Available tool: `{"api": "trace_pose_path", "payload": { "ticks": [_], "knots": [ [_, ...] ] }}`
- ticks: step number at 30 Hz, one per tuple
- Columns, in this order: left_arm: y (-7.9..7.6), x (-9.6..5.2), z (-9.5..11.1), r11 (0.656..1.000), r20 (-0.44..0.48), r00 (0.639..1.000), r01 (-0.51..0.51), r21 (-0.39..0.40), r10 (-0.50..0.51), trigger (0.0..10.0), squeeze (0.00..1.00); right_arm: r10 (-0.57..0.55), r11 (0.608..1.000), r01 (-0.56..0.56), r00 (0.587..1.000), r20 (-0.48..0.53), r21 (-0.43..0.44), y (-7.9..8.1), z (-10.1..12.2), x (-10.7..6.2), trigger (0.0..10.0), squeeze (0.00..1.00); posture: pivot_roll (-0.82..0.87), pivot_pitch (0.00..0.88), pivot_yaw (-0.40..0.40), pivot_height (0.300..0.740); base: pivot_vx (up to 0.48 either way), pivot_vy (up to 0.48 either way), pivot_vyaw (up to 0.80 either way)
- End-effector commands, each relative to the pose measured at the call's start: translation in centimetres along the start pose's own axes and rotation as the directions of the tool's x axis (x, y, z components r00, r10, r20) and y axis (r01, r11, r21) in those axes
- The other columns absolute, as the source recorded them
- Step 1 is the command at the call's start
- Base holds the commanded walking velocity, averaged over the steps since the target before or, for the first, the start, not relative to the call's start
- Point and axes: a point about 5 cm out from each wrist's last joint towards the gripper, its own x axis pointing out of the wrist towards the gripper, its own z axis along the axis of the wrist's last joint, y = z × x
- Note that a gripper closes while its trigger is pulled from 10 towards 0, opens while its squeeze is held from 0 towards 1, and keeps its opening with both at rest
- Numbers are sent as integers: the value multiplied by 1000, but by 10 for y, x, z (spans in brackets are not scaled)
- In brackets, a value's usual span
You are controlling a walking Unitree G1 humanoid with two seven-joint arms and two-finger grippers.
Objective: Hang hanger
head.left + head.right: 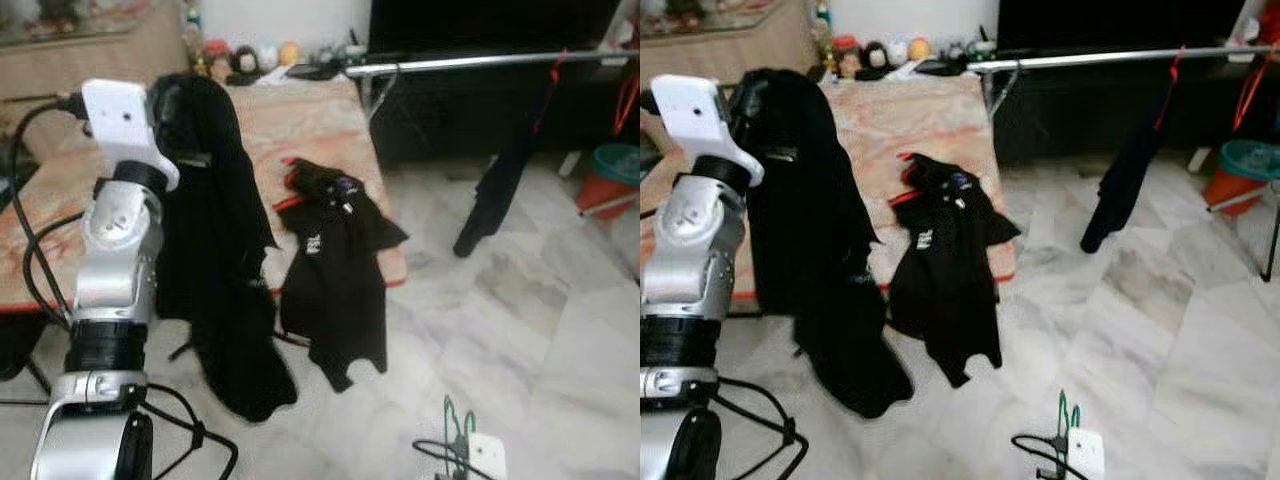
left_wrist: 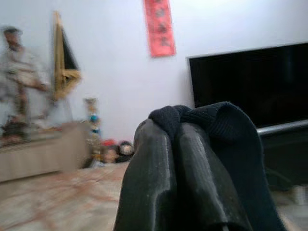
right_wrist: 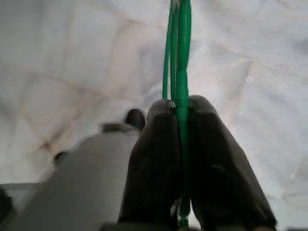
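My left gripper (image 2: 175, 127) is raised over the table and shut on a long black garment (image 1: 215, 250), which hangs from it down to the floor. At the bottom of the eye views, my right gripper (image 3: 180, 103) is held low and shut on a thin green hanger (image 3: 182, 48) (image 1: 452, 420), whose top shows above the wrist. A silver rail (image 1: 480, 62) runs across the far right. A black garment on a red hanger (image 1: 500, 180) hangs from it. A second black shirt (image 1: 335, 260) with a red hanger drapes over the table's corner.
The low table (image 1: 300, 120) has an orange marbled top, with small figurines (image 1: 245, 60) at its back edge. A dark TV stand (image 1: 450, 110) sits behind the rail. A teal and red bucket (image 1: 615, 175) stands far right. Black cables (image 1: 190, 430) loop from my arms above the pale marble floor.
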Motion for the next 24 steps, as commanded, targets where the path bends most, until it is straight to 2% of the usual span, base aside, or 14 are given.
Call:
{"api": "trace_pose_path", "payload": {
  "ticks": [1,8,13,15,18,19,20,21,23,24],
  "knots": [
    [5,8,20,999,72,997,0,40,-3,10000,0,8,1000,-8,1000,10,9,1,2,0,10000,0,61,0,50,740,480,0,0],
    [5,15,28,999,91,996,9,44,-13,10000,0,1,1000,-1,1000,3,12,-9,-4,-2,10000,0,65,0,54,740,480,0,0],
    [5,17,26,1000,73,997,14,25,-16,10000,0,1,1000,-1,1000,3,14,-9,-5,-2,10000,0,63,0,56,740,480,0,0],
    [-3,9,1,997,-75,994,75,-26,-76,10000,0,12,1000,-12,1000,8,13,0,-3,-1,10000,0,64,0,57,740,371,0,0],
    [-10,0,-13,992,-142,982,114,-61,-122,10000,0,17,1000,-17,1000,10,11,4,-1,-1,10000,0,63,0,58,740,96,0,0],
    [-14,-9,-23,987,-195,968,144,-71,-156,10000,0,20,1000,-21,1000,12,11,7,0,0,10000,0,63,0,59,740,0,0,0],
    [-14,-9,-23,987,-195,968,144,-71,-156,10000,0,20,1000,-21,1000,12,11,7,0,0,10000,0,63,0,59,740,0,0,0],
    [-16,-19,-32,985,-246,954,157,-72,-170,10000,0,23,1000,-23,1000,13,12,8,0,0,10000,0,63,0,59,740,0,0,0],
    [-16,-25,-38,984,-277,945,162,-71,-176,10000,0,23,1000,-23,1000,13,11,9,0,0,10000,0,65,0,59,740,0,0,0],
    [-16,-38,-46,982,-324,927,176,-66,-188,10000,0,23,1000,-23,1000,13,11,9,0,0,10000,0,65,0,58,740,0,0,0]
  ]
}}
